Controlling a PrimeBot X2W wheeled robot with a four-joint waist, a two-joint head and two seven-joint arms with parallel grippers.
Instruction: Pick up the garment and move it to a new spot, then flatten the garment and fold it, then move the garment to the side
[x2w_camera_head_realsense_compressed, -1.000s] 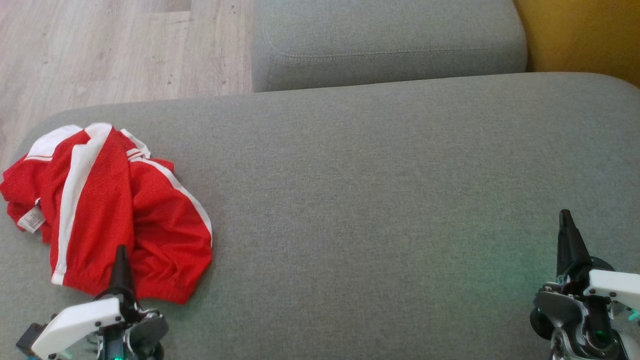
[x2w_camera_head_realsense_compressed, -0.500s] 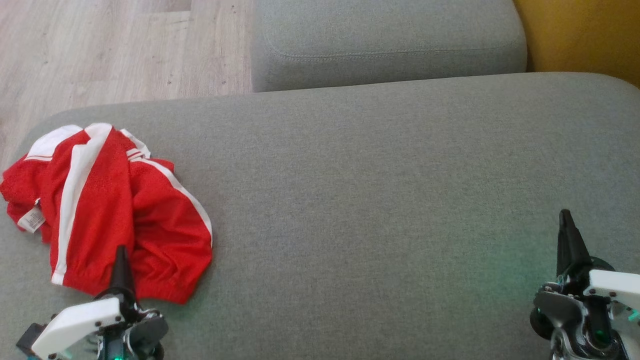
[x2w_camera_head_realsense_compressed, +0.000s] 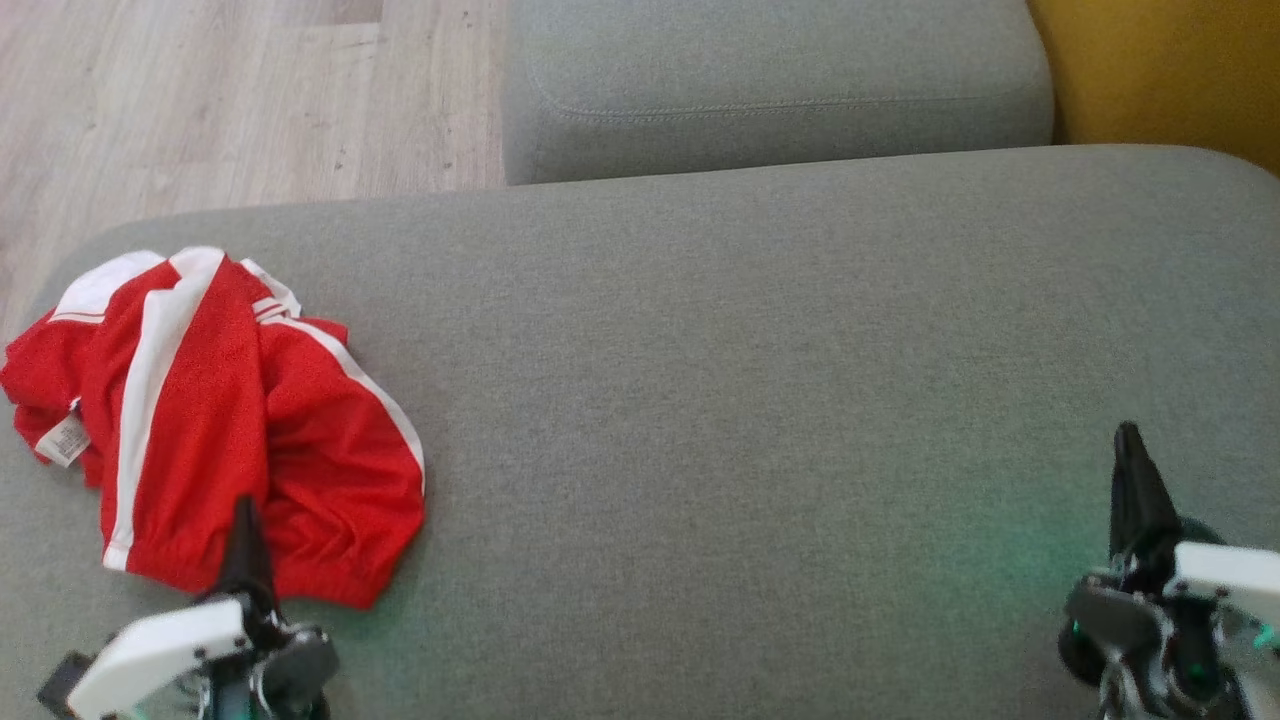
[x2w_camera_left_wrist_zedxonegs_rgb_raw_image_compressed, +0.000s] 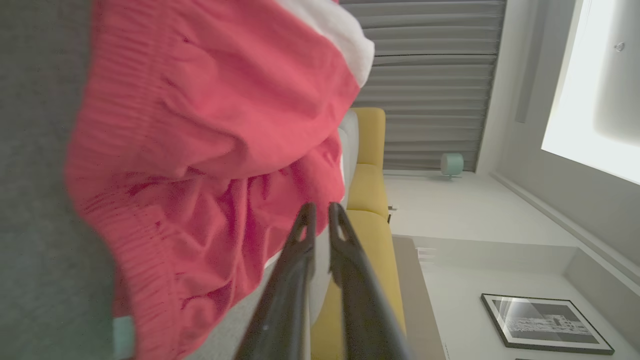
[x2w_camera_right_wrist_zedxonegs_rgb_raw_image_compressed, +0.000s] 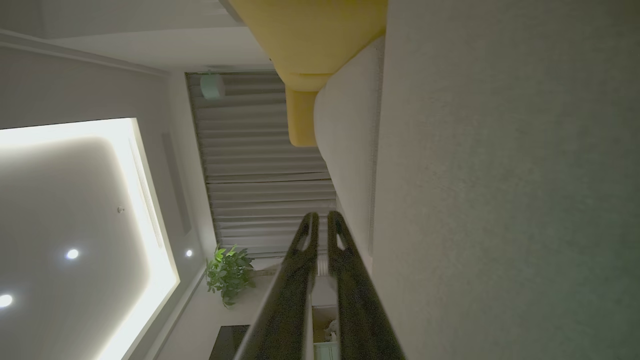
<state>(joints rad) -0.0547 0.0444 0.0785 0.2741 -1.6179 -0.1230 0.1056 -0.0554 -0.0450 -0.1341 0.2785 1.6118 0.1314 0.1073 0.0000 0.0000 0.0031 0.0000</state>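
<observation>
Shorts (x2w_camera_head_realsense_compressed: 230, 420) lie crumpled, long axis running away from me. My left pincer (x2w_camera_head_realsense_compressed: 243, 515) sits at their near hem, nearly closed, empty; my right pincer (x2w_camera_head_realsense_compressed: 1128, 440) is well apart from them, same.

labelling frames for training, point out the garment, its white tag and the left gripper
garment (x2w_camera_head_realsense_compressed: 200, 420), head view, red fabric at its middle
white tag (x2w_camera_head_realsense_compressed: 62, 440), head view, middle of the label
left gripper (x2w_camera_head_realsense_compressed: 243, 503), head view, tip of its dark fingers

white care label (x2w_camera_head_realsense_compressed: 62, 440) on red garment (x2w_camera_head_realsense_compressed: 220, 420), print too small to read
</observation>
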